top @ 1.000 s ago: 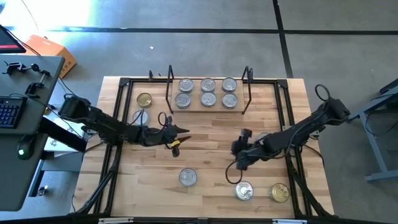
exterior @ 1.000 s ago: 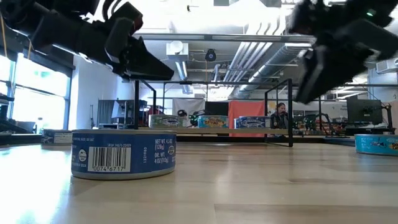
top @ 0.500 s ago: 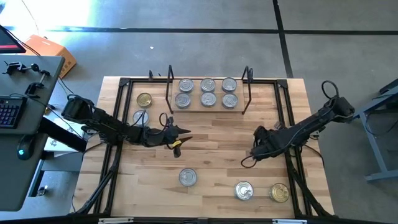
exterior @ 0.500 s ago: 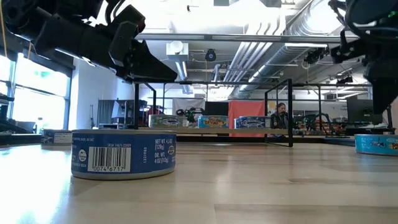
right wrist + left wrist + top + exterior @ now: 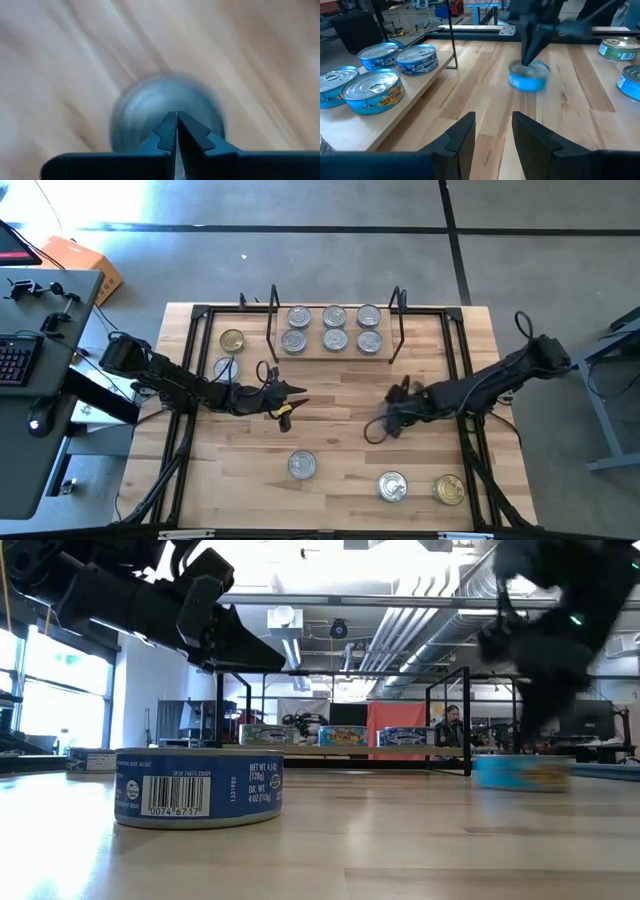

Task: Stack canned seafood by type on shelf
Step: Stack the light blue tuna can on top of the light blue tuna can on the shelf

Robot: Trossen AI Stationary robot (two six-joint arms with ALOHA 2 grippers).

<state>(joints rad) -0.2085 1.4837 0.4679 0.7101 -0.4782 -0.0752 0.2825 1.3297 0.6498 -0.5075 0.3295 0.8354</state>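
Observation:
The shelf (image 5: 312, 357) stands at the table's far side with several silver-lidded tins of canned seafood on its plank. My right gripper (image 5: 385, 422) is shut, with its tips on top of a blue-labelled tin (image 5: 529, 76) at mid-table. The tin's silver lid (image 5: 150, 107) shows below the fingers, and the gripper hides the tin in the high view. My left gripper (image 5: 292, 394) hovers open and empty left of centre, pointing toward that tin. My right gripper presses its shut fingertips (image 5: 526, 59) on the tin's lid (image 5: 165, 100). They come from above, slanting down from the table's right side. The tin (image 5: 520, 772) stands flat on the tabletop under them.
Loose tins lie near the front edge: a silver one (image 5: 302, 465), another silver one (image 5: 392, 485) and a gold one (image 5: 450, 490). A gold-lidded tin (image 5: 232, 340) and a silver one (image 5: 227, 367) sit left of the shelf. Black wire uprights (image 5: 397, 325) stand at the shelf's ends.
My right gripper swung toward the table's right edge, then came back toward the left and lower, rolling and shutting its fingers. The blue tin under it has slid along the table toward the left. My left gripper kept still.

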